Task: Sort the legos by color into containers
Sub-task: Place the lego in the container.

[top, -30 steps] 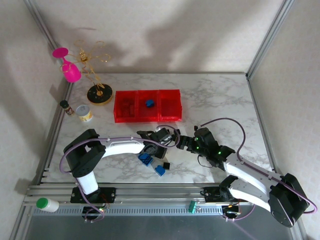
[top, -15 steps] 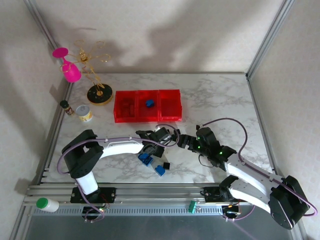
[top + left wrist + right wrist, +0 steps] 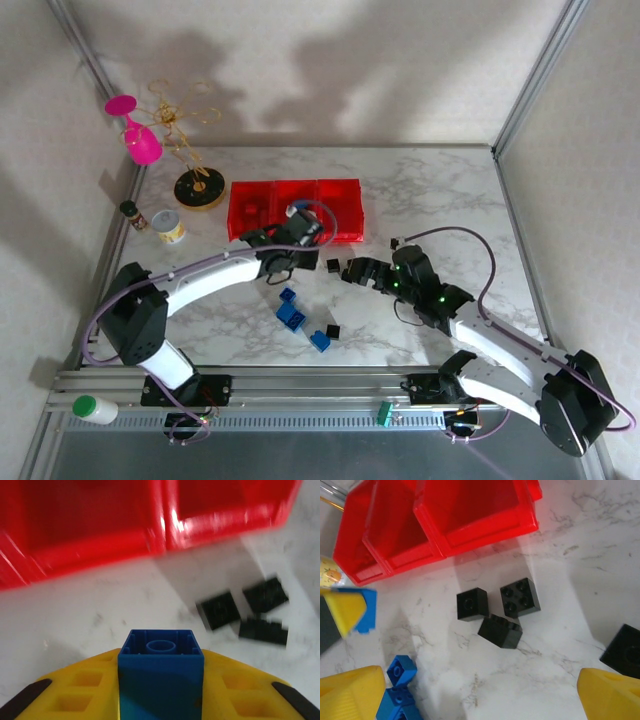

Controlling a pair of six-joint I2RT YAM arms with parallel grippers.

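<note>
Left gripper (image 3: 161,700) is clamped on a blue lego (image 3: 161,655) just short of the containers (image 3: 90,540); that tip-only pinch could drop it early. Right gripper (image 3: 480,695) hangs wide open over black legos (image 3: 519,597).

Left gripper (image 3: 161,672) pinches a blue lego (image 3: 161,652) between yellow fingers; red containers (image 3: 100,540) sit just ahead on the marble surface (image 3: 85,615), three blurred black legos (image 3: 250,612) right.
</note>
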